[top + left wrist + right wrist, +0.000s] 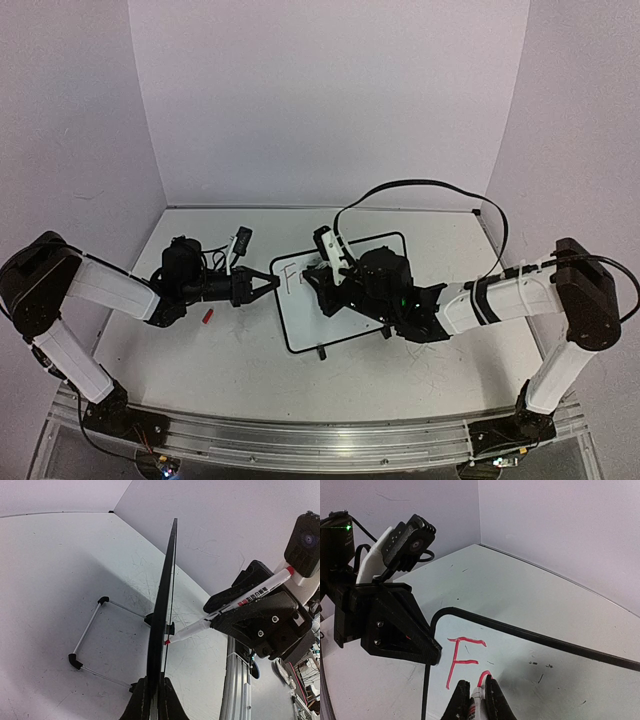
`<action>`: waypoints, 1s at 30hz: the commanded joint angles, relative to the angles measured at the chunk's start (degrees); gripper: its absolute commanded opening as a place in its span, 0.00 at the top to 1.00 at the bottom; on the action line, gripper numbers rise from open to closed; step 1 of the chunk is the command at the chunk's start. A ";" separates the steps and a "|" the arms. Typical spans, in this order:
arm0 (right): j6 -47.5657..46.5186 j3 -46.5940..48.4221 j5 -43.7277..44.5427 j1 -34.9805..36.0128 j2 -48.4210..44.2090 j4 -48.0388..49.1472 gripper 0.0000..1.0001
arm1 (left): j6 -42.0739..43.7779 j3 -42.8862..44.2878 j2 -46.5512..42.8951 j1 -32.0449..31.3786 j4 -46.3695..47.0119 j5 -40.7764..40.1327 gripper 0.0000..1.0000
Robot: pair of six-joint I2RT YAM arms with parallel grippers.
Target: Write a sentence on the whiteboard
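Whiteboard edge in left gripper; marker in right gripper, tip on board.

Left claw, right claw, both closed

Lab — white backdrop walls

A plain pale back wall and two matching side walls close in a scratched whitish tabletop, evenly lit, with a metal rail along its near edge.
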 commanded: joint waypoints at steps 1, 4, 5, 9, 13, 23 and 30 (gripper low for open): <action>0.49 -0.85 0.81 -0.05 -1.04 -0.27 1.00 | 2.09 2.32 -1.19 -0.17 -0.68 -0.06 1.00; 0.42 -0.99 1.02 -0.03 -1.18 -0.22 1.00 | 2.08 2.32 -1.25 -0.18 -0.76 -0.06 1.00; 0.38 -1.09 1.06 -0.05 -1.26 -0.27 1.00 | 2.08 2.28 -1.27 -0.21 -0.75 -0.06 1.00; 0.42 -1.28 0.95 -0.04 -1.35 -0.50 1.00 | 2.08 2.14 -1.32 -0.17 -0.82 -0.14 1.00; 0.55 -1.51 0.36 -0.06 -1.31 -0.52 1.00 | 2.08 2.23 -1.34 -0.18 -0.85 -0.07 1.00; -0.84 -1.80 4.87 -0.08 -2.55 0.00 1.00 | 2.17 2.14 -1.44 -0.23 -1.02 0.02 1.00; -1.49 -0.90 5.71 -0.22 -2.61 1.20 1.00 | 2.14 2.46 -1.34 -0.20 -1.11 0.19 1.00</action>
